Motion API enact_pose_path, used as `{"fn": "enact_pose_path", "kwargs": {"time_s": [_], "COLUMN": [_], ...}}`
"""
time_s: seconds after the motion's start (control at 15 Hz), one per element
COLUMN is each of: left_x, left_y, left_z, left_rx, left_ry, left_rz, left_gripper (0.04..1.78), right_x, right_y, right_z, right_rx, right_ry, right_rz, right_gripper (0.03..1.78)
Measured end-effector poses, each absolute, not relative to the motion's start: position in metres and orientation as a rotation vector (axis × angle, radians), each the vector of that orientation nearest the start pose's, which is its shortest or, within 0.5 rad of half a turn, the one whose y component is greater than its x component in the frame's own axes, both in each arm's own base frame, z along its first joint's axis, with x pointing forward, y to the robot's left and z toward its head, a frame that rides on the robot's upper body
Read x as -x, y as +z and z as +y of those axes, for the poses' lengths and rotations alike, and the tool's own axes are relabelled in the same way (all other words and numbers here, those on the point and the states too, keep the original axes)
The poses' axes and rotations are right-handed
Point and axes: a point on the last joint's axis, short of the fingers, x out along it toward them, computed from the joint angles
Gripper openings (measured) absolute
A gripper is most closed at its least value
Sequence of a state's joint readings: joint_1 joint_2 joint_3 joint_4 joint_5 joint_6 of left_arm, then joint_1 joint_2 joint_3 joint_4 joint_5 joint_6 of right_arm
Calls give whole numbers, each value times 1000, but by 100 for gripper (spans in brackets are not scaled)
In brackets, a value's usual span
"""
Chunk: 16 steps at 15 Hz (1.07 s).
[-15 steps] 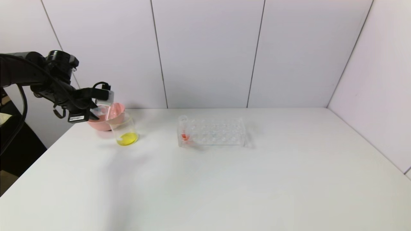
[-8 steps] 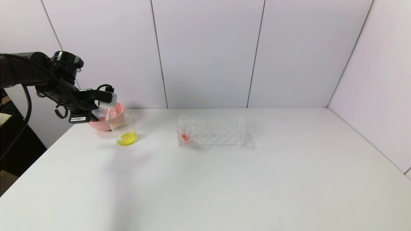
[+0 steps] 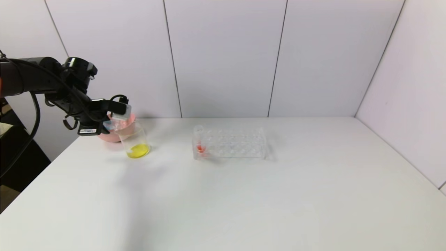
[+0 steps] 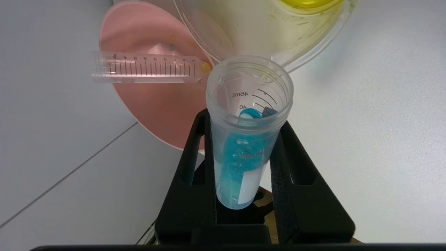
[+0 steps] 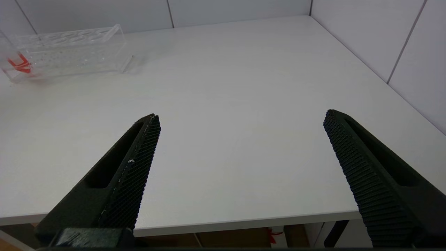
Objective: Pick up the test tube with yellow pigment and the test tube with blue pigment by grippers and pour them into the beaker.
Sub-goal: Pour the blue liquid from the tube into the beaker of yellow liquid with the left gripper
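Observation:
My left gripper is shut on the test tube with blue pigment, tipped with its open mouth close to the rim of the beaker. Blue liquid lies along the inside of the tube. The beaker holds yellow liquid at its bottom. A clear graduated tube with a yellow tint at its tip, the test tube with yellow pigment, lies across the pink bowl. My right gripper stands open with nothing in it above the table's near edge.
The pink bowl stands just behind the beaker near the table's left back corner. A clear tube rack with a red-liquid tube at its left end sits mid-table. Walls close off the back and right.
The left arm has shifted only slightly, keeping the blue tube close to the beaker's rim. The beaker, the bowl and the rack stay in place.

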<state>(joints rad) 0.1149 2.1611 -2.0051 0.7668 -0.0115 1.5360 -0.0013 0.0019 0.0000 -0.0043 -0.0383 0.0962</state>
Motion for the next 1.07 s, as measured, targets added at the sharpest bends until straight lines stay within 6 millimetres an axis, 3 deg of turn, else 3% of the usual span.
{"fn": "enact_pose_path", "kwargs": {"time_s": [1.07], "left_x": [-408], "left_y": [221], "left_z": [38], "left_rx": [-1427], "left_ry": [-584], "left_rz": [829], "left_gripper": [46], "right_x": [23], "right_y": [76], "right_z": [-1], "right_rx": [-96], "right_ry": [-39], "right_rz": [-4], "right_gripper": [171]}}
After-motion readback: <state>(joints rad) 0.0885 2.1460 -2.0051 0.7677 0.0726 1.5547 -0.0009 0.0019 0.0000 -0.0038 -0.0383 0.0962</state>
